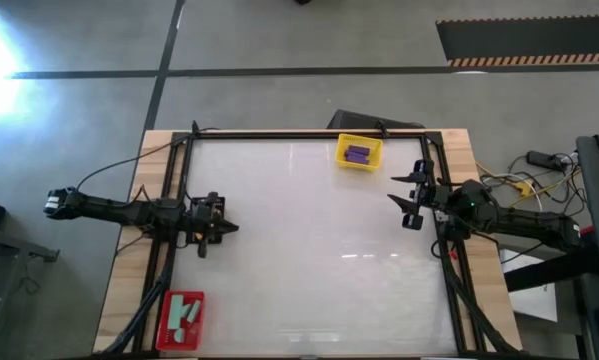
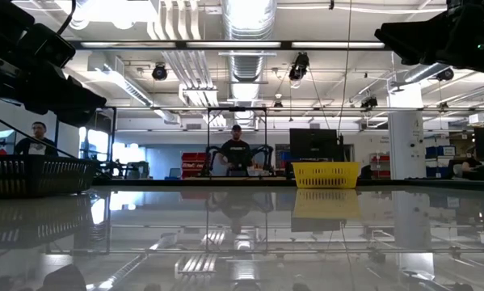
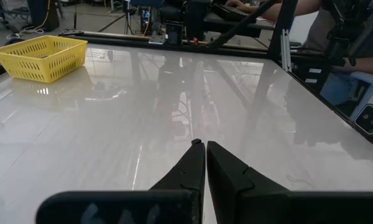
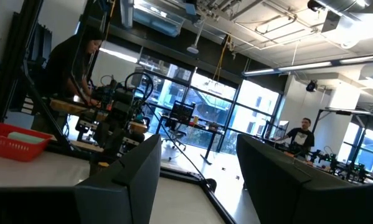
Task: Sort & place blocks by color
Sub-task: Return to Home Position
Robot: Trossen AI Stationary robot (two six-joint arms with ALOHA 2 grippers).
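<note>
Both arms: matte black, jointed tube segments. Left arm [image 1: 119,210] has a pale grey cap [image 1: 57,200] at its outer end. Right arm [image 1: 519,222] shows a small green light [image 1: 471,207] nr the wrist. Left gripper [image 3: 202,144]: slim black fingers [image 3: 186,171], tapered wedges w/ stepped edges. Right gripper [image 4: 198,140]: slim black fingers, tapered to points.

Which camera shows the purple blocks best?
The high view: it looks straight down on the purple blocks inside the yellow tray. Low and left wrist views show only the tray's wall; the right wrist view misses it.
</note>
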